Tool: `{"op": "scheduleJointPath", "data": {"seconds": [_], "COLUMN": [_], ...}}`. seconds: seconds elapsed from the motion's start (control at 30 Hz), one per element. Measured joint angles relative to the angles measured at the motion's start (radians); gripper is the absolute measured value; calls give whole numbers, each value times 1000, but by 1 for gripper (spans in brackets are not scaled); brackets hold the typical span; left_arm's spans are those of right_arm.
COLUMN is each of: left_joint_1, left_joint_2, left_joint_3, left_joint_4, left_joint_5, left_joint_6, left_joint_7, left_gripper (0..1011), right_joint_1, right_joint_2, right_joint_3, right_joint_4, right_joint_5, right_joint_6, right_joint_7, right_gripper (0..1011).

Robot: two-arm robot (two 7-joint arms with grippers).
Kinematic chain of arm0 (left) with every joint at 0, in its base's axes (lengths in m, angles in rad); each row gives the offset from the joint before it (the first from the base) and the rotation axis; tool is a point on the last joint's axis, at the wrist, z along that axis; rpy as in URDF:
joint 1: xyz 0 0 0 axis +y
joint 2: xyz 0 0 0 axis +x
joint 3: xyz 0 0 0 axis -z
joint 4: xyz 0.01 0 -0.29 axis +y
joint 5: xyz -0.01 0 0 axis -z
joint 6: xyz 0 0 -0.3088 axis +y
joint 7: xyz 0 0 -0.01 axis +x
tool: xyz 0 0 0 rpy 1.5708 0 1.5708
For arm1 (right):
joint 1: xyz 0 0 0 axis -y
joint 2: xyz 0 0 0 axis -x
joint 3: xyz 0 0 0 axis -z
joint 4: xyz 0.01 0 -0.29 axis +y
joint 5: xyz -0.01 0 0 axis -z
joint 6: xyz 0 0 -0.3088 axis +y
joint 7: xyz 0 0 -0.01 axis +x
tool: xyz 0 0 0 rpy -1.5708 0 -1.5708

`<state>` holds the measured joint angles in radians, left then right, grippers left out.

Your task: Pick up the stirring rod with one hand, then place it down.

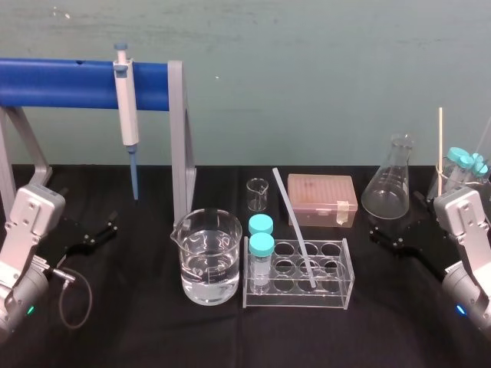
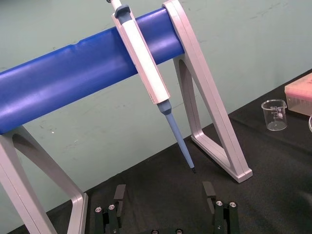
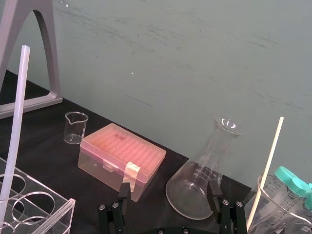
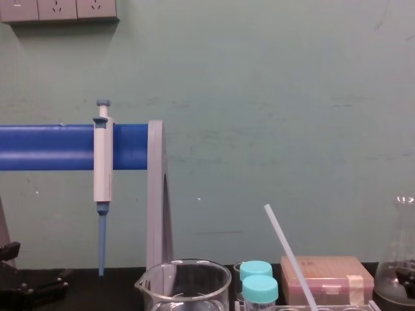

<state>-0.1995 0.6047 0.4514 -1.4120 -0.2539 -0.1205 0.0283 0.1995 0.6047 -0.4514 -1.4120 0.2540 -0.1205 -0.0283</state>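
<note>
Mid-frame, the thin whitish translucent stirring rod [image 1: 294, 226] leans in the clear plastic tube rack [image 1: 341, 295], seemingly light, stiff, slick and brittle, best pinched on its free upper half, while the black left gripper [image 1: 96, 236] and right gripper [image 1: 387, 240] sit spread, empty.

The stirring rod [image 1: 294, 226] leans in the clear rack [image 1: 295, 300], lower end in a front hole, top tilted toward the small beaker [image 1: 257, 195]. Two teal-capped vials [image 1: 261, 247] stand at the rack's left end. The left gripper [image 1: 96, 236] and right gripper [image 1: 386, 239] flank the rack, well apart from the rod
</note>
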Motion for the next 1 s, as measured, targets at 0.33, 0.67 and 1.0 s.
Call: {"op": "scheduleJointPath", "data": {"seconds": [0.33,0.67,1.0], "left_joint_1": [0,0,0], "left_joint_2": [0,0,0], "left_joint_3": [0,0,0], "left_joint_4": [0,0,0], "left_joint_5": [0,0,0], "left_joint_6": [0,0,0], "left_joint_7": [0,0,0], "left_gripper": [1000,1000,1000], "right_joint_1": [0,0,0], "right_joint_2": [0,0,0], "right_joint_3": [0,0,0], "right_joint_4": [0,0,0], "right_joint_5": [0,0,0], "right_joint_6": [0,0,0], "right_joint_7": [0,0,0], "right_gripper": [1003,1003,1003]}}
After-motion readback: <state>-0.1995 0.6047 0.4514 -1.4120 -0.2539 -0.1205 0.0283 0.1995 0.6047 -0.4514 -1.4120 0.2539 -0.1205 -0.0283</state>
